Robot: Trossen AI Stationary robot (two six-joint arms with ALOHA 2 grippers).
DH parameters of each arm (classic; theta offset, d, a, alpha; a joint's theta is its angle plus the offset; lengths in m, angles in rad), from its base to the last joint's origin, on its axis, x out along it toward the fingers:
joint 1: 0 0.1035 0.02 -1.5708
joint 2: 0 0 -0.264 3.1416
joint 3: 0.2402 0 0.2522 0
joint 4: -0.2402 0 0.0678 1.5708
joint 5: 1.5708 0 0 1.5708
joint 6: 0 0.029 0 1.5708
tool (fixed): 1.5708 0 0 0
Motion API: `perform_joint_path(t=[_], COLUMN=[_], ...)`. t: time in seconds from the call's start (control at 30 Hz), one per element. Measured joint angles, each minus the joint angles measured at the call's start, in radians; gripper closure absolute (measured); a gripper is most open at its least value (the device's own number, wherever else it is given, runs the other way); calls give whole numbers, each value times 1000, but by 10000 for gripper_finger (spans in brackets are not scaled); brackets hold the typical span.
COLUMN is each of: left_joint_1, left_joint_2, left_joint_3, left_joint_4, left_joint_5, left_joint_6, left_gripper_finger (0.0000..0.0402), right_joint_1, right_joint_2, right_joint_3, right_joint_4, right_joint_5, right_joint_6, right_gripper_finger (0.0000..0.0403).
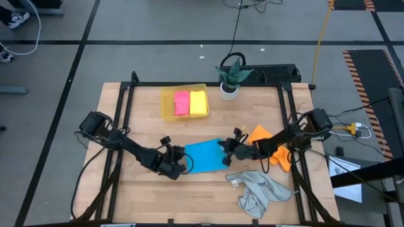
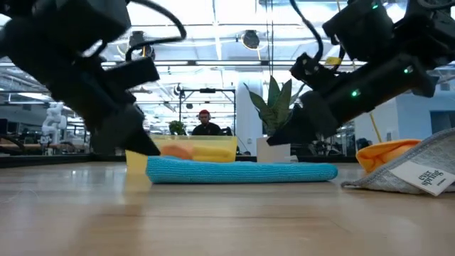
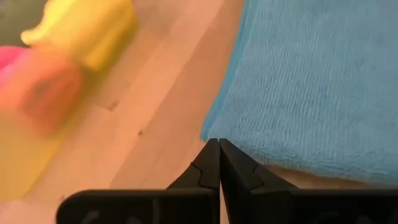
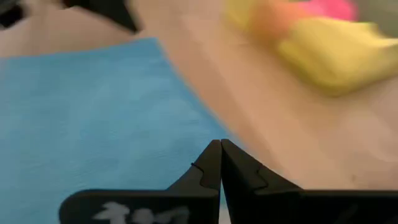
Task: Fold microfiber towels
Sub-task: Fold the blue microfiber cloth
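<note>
You have the pink towel [image 1: 182,103] and yellow towel [image 1: 199,102] folded in the tray [image 1: 166,108] at the far side. The blue towel [image 1: 203,156] lies folded mid-bench between the left claw [image 1: 184,165] and right claw [image 1: 226,151], both pinched empty at its edges. The orange towel [image 1: 260,136] and grey towel [image 1: 259,192] wait unfolded at the right.

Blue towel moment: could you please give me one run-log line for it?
blue towel: folded, flat mid-table | left tool: shut, at its left edge | right tool: shut, at its right edge | pink, yellow: folded in tray
</note>
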Motion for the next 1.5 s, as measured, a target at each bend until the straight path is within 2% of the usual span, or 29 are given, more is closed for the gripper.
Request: perform_joint_path(t=[0.13,0.27,0.4,0.57,0.73,0.8,0.9,1.03,1.23,1.37,1.5], left_joint_1=[-4,22,44,54,32,16,0,7,25,25,25], left_joint_2=[-4,26,52,68,51,40,34,32,32,32,42], left_joint_3=[0,-1,-2,-3,-4,-2,-3,-2,-2,-3,-3], left_joint_4=[73,140,124,116,135,196,295,406,322,266,321], left_joint_5=[-7,30,84,77,66,54,58,133,232,239,280], left_joint_6=[44,84,84,78,92,122,212,306,282,222,235], left_gripper_finger=[388,386,398,383,385,394,397,384,398,390,382], right_joint_1=[7,2,-1,12,55,77,104,121,112,94,45], right_joint_2=[7,35,45,45,35,31,30,30,31,31,24], right_joint_3=[0,-2,-2,-11,-11,-12,-12,-11,-11,-11,-9], right_joint_4=[6,5,-27,-48,-18,2,63,130,38,-42,-106], right_joint_5=[-125,-152,-147,-47,-52,-64,-131,-241,-392,-381,-298], right_joint_6=[7,9,2,-41,-46,-62,-87,-87,-21,-21,-29], right_gripper_finger=[403,403,403,403,403,403,403,403,403,403,403])
